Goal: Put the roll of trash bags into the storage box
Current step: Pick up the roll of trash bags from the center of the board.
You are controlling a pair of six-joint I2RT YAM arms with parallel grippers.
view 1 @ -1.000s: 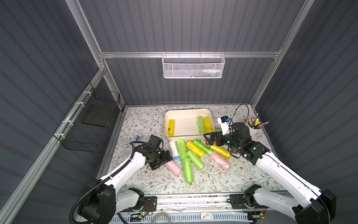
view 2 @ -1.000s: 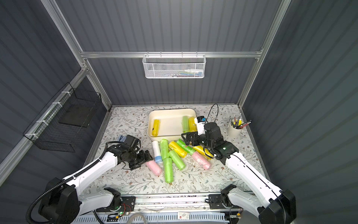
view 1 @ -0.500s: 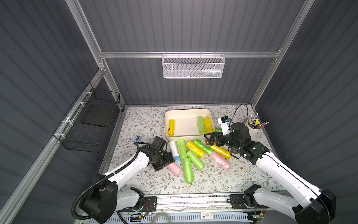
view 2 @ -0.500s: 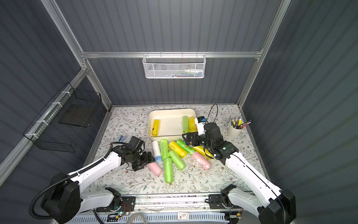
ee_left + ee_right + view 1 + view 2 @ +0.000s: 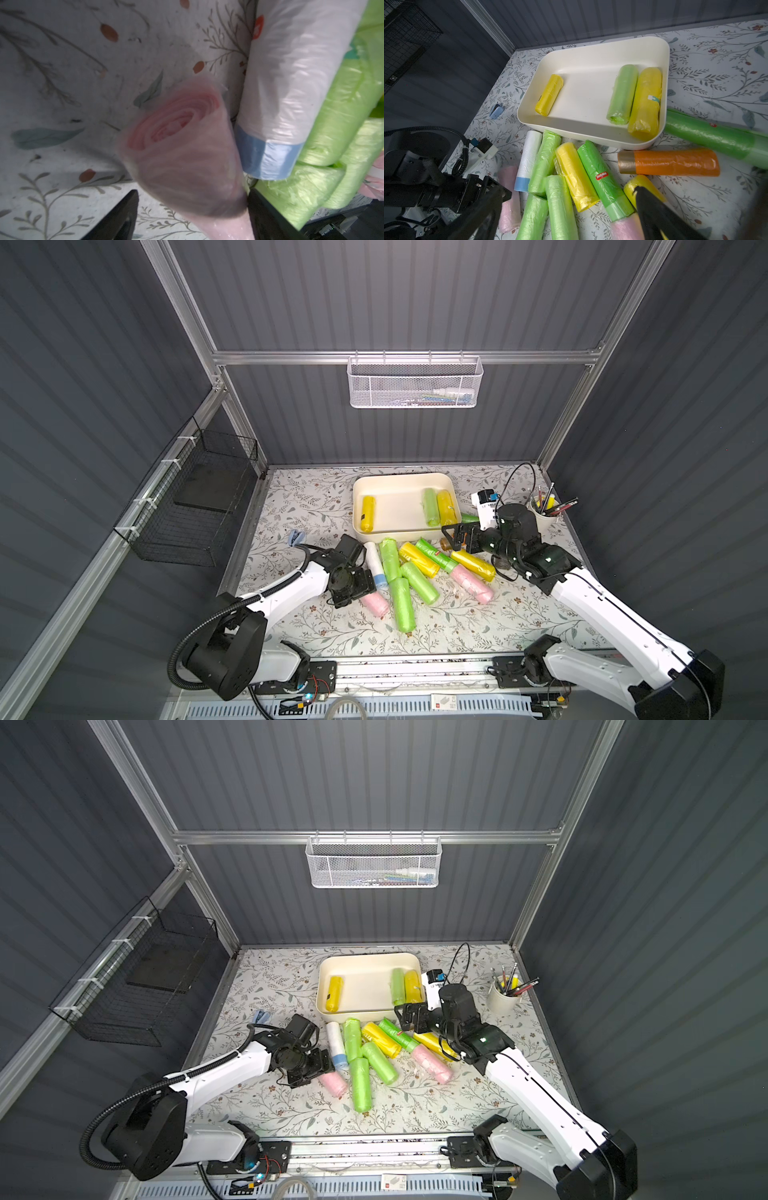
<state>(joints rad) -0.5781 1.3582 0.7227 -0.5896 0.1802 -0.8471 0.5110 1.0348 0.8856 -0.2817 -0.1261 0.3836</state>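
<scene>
You have soft, even light from overhead in both top views: the floral tabletop (image 5: 316,506) reads bright, the ribbed walls (image 5: 415,302) stay dim, and shadows on the cloth are short and faint. Your left wrist view is dim and smeared; the pink roll (image 5: 187,166) is blurred and the black fingers (image 5: 122,218) sit in shade. Your right wrist view is crisp, with a mild sheen inside the storage box (image 5: 591,138), though its near fingers (image 5: 660,218) are out of focus.
</scene>
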